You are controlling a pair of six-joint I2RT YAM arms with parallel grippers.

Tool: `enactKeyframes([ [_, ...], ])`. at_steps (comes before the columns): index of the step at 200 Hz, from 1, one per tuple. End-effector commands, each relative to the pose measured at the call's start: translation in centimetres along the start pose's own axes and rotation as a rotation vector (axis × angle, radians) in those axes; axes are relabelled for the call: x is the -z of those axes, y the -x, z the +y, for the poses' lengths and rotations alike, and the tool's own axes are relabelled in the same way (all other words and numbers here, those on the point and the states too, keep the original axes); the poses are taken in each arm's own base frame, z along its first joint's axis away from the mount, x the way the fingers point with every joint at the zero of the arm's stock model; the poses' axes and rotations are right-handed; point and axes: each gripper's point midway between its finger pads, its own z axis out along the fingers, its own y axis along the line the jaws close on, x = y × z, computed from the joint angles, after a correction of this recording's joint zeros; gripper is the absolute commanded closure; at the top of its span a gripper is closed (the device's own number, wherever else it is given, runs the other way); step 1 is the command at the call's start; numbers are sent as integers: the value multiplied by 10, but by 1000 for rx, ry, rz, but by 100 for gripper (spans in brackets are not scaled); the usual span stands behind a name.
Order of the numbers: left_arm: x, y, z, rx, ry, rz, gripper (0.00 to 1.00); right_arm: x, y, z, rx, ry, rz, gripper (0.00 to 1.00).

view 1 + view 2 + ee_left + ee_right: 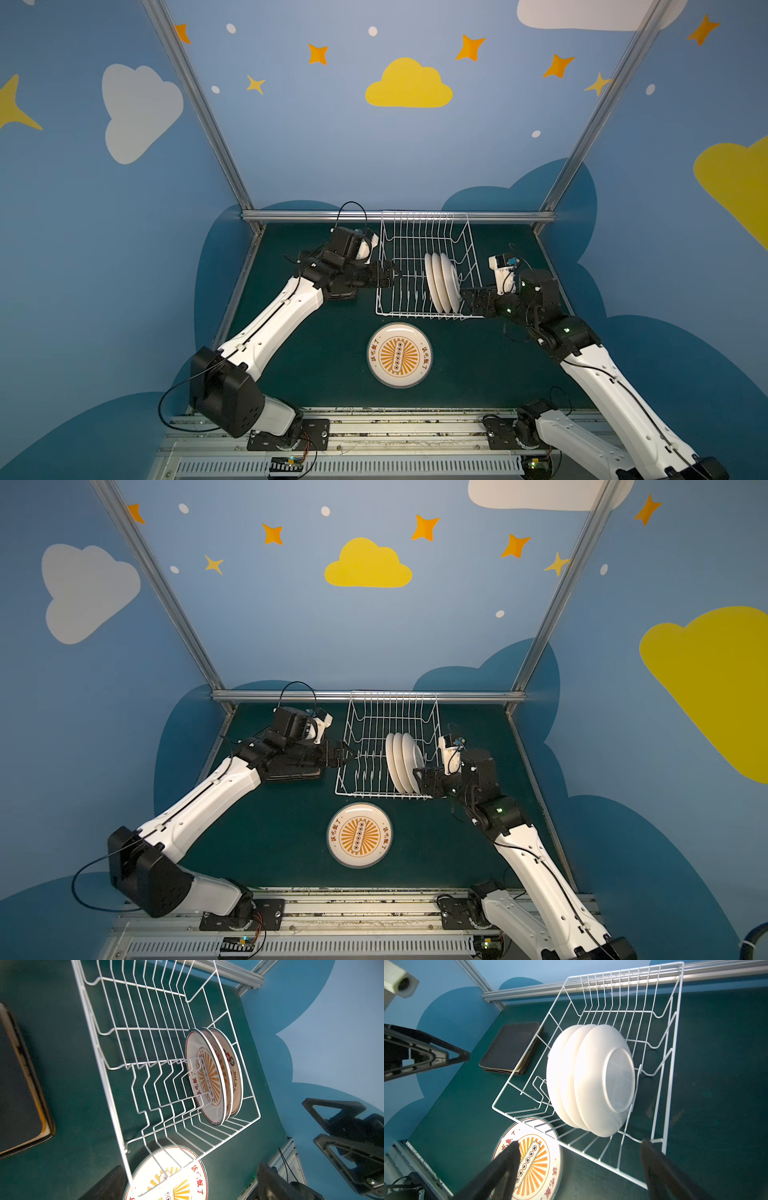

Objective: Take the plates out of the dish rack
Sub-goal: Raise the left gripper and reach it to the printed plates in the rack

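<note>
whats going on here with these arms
Two robot arms are emptying a white wire dish rack. Three round white plates stand on edge at its right end; a round white plate with an orange sunburst lies on the green table in front, a stack of black-backed square plates to its left. The left gripper and right gripper flank the rack, open and empty.
</note>
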Motion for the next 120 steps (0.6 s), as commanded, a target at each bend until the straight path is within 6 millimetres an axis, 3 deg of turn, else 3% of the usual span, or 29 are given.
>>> enactKeyframes([
  [1,-18,3,-19,-22,-65,31,4,4,0,-4,-38,-12,26,11],
  [56,-69,-6,-42,-14,-113,136,13,13,-5,-17,-69,-54,19,11],
  [120,-103,-1,-35,47,-90,149,31,18,-6,-24,-75,-74,6,11],
])
